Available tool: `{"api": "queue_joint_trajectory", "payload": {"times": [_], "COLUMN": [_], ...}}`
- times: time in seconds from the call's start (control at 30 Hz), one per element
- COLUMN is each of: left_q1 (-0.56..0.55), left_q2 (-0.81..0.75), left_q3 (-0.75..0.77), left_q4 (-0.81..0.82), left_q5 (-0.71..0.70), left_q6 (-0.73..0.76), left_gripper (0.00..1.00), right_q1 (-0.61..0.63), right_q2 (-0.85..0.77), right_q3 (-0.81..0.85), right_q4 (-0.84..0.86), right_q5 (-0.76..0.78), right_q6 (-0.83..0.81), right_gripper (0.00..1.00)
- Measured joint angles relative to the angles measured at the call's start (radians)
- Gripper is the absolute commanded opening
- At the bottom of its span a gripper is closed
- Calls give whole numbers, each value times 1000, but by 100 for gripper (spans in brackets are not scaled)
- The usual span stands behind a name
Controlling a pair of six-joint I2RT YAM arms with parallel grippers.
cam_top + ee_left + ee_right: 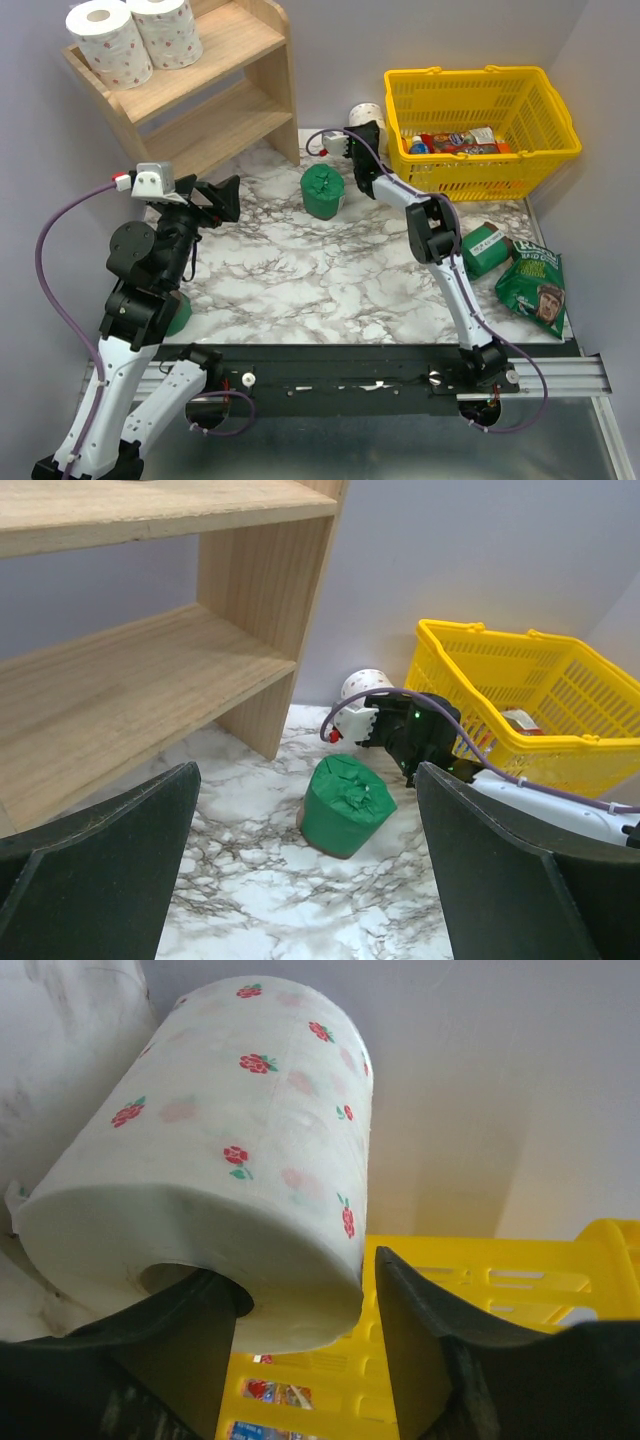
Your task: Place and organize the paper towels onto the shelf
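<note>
The right gripper (365, 130) is reaching to the far edge of the white-and-grey marble table (300, 280), working in the narrow slot between the grey back wall (340, 60) and the left end of the yellow plastic mesh basket (480, 175). It is clamping a white paper-towel roll with small red flowers (230, 1140), one finger sitting at the hollow core and the other pressing the outer side. Just near of that gripper, a dark green paper-towel roll (322, 192) is standing upright, lying between it and the light wooden two-tier shelf (280, 90) at the far left. Two more flowered white rolls (110, 40) are standing side by side on the shelf's top tier, filling its left part, while the lower tier (120, 680) is showing bare boards towards the left gripper (228, 200). That gripper is hovering just near of the shelf with its fingers spread wide apart and gripping nothing. A second green roll (181, 315) is peeking out beside the left arm near the table's near-left edge. A third green roll (485, 250) is lying on its side at the right, touching a green snack packet (532, 285). Colourful packets (455, 142) are lying inside the basket. The middle of the marble is offering the widest open stretch.
</note>
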Motion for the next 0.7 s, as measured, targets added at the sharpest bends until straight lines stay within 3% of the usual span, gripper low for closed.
{"api": "queue_joint_trajectory", "payload": {"times": [0.2,0.4,0.7], "left_q1": [0,0,0], "left_q2": [3,-7,-37], "left_q3": [-12,-12,-12], "left_q4": [2,0,-20], "left_q5": [-5,-16,-18], "left_q6": [6,8,2], "left_gripper": [99,99,99], "right_q1": [-2,7,70], "right_q2": [15,3,-225], "right_q3": [16,-4,-200], "right_q4": [29,54,-20], "right_q5": [-16,-22,-4], "right_q6": [0,32,202], "right_gripper": [38,34,34]}}
